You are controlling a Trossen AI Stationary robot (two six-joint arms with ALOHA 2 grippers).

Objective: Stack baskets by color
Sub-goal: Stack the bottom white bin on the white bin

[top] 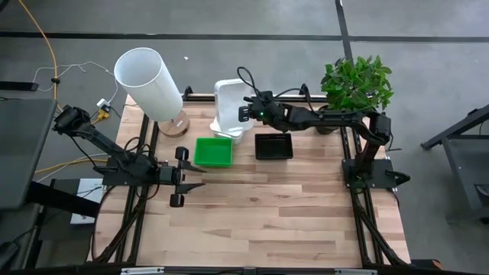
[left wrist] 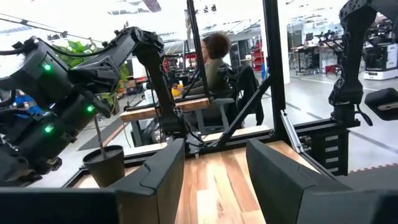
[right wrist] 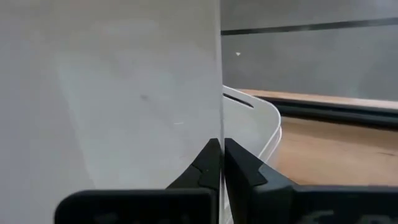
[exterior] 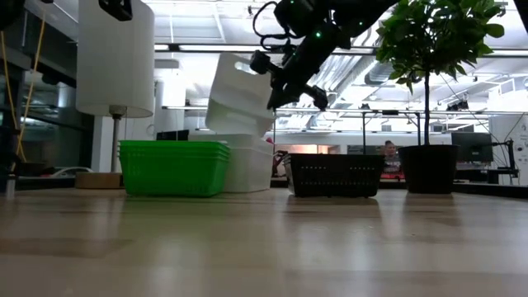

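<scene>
The right tool is clamped on the thin wall of a white basket, holding it tilted in the air just above the white stack at the far middle of the surface. In the right wrist view its fingers pinch the white wall between them. The green baskets sit just near of that stack, and the black basket stands to their right, apart from them. The left tool hovers over the left side of the surface, near the green baskets, its jaws apart and empty.
</scene>
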